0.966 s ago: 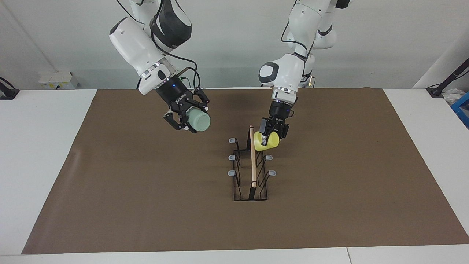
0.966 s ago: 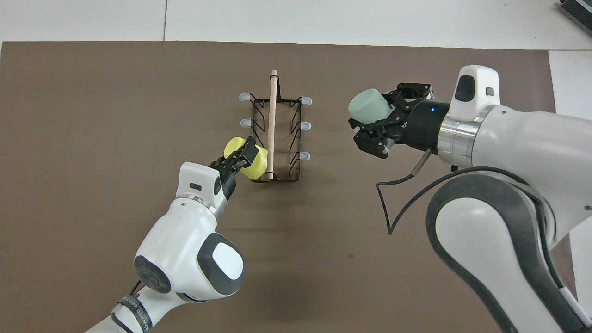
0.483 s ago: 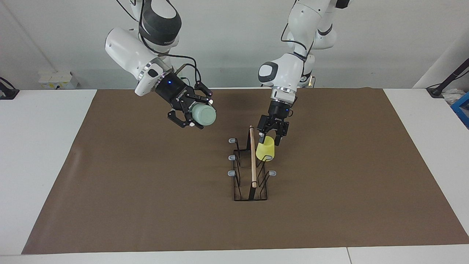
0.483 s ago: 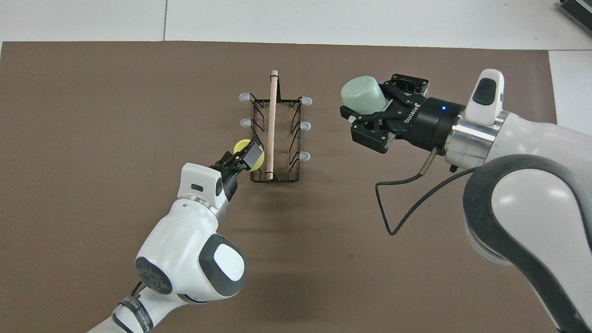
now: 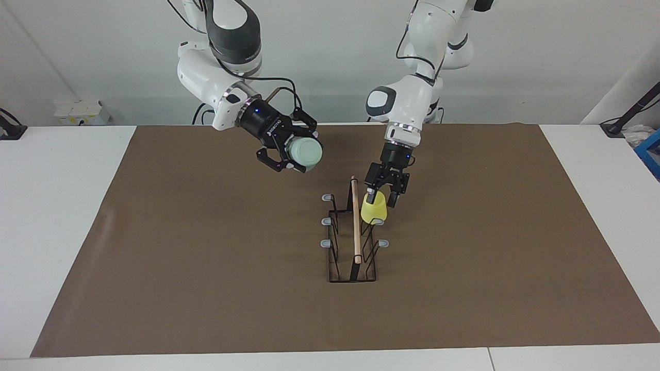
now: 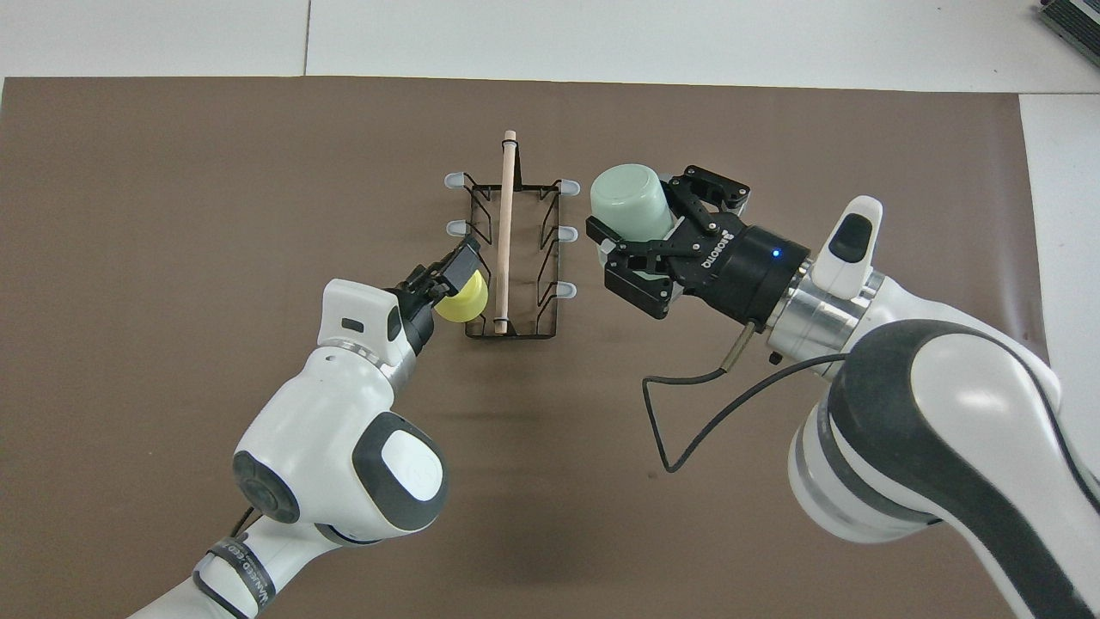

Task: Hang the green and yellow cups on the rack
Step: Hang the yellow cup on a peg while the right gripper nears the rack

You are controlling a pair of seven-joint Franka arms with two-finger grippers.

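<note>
Releasing its grip, the left gripper point(image 5: 380, 196) now stands apart above the yellow cup point(image 5: 374, 210), which hangs on the rack point(image 5: 352, 242) at frame centre. Meanwhile the right gripper point(image 5: 290, 152), clamped on the green cup point(image 5: 304, 154), has swung closer, upper centre.

A bright yellow cup point(image 5: 373, 210) and a pale mint green cup point(image 5: 305, 153). The rack point(image 5: 352, 242) is black wire with a light wooden rod point(image 5: 355, 219) and grey peg tips. A plain brown mat point(image 5: 206, 288) covers the white table point(image 5: 51, 206). Both end effectors are black on white arms.
</note>
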